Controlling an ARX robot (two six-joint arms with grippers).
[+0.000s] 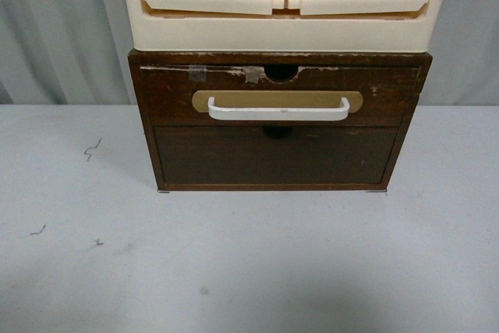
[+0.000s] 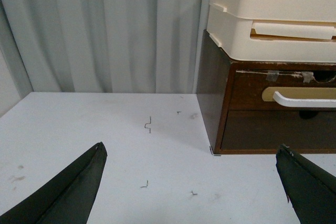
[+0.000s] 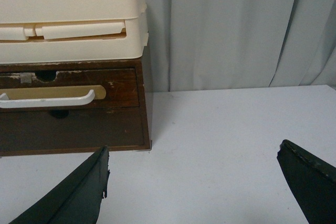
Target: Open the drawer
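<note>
Sitting shut, flush in the cabinet (image 2: 212, 93) below the cream plastic drawers (image 1: 281, 29), the drawer (image 1: 382, 99) faces wide table (image 1: 249, 271); left gripper (image 2: 191, 147) and right gripper (image 3: 194, 147), both spread, hang apart from it.

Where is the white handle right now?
In the front view the white handle sits centre, on the dark wooden drawer, under the cream plastic drawers and above the plain panel.

The drawer (image 1: 386, 95) is done in dark brown wood, scuffed pale along the top edge, with greyish tape pieces (image 1: 253, 74) stuck on. Its handle (image 1: 278, 113) is painted white, backed by a tan oval plate (image 1: 277, 97). The plastic drawers (image 1: 281, 33) are coloured cream. The table (image 1: 234, 271) is seen as pale grey, flecked with little dark squiggles. The left gripper (image 2: 191, 147) and right gripper (image 3: 193, 150) are shown near-black.
</note>
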